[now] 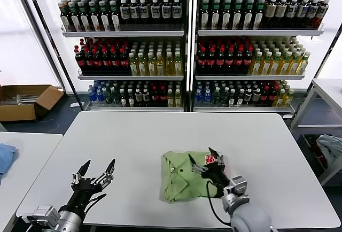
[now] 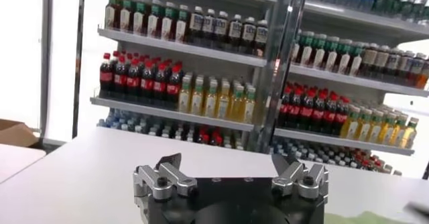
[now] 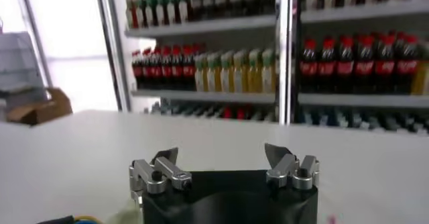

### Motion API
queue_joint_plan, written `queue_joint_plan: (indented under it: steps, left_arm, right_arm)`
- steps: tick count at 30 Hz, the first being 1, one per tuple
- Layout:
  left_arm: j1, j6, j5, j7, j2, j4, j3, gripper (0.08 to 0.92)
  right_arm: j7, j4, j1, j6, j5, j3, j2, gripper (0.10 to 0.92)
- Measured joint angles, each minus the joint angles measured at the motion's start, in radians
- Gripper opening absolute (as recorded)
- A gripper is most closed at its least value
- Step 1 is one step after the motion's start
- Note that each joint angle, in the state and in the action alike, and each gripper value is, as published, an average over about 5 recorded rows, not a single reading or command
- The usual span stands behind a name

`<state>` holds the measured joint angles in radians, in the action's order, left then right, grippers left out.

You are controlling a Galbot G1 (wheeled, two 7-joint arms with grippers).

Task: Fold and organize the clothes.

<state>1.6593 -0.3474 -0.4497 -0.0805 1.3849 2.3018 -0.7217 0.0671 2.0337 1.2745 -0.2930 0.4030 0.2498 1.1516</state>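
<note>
Head view shows the green polo shirt (image 1: 184, 181) lying folded on the white surface (image 1: 256, 146), right gripper (image 1: 205, 159) spread just over it, left gripper (image 1: 97, 168) spread well apart; a careless descent could, I think, snag and undo the folds.

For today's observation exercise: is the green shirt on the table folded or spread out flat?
Folded. The shirt lies as a compact, roughly square bundle on the table, no sleeves sticking out, collar and checkered logo on top.
</note>
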Motion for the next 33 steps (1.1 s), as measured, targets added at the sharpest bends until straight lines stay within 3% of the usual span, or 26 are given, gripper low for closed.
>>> queue_joint_plan:
  steps: [18,33]
  left_arm:
    - [0.006,0.037,-0.003,-0.084,-0.022,-0.027,-0.065,0.823]
    - [0.01,0.055,-0.003,-0.142,-0.028,-0.035,-0.1,0.823]
  right_arm:
    - [-0.129,0.079,0.29,0.128,0.074,0.497,0.041,0.823]
    - [-0.169,0.094,0.395,0.164,0.011,0.612,0.114,0.823]
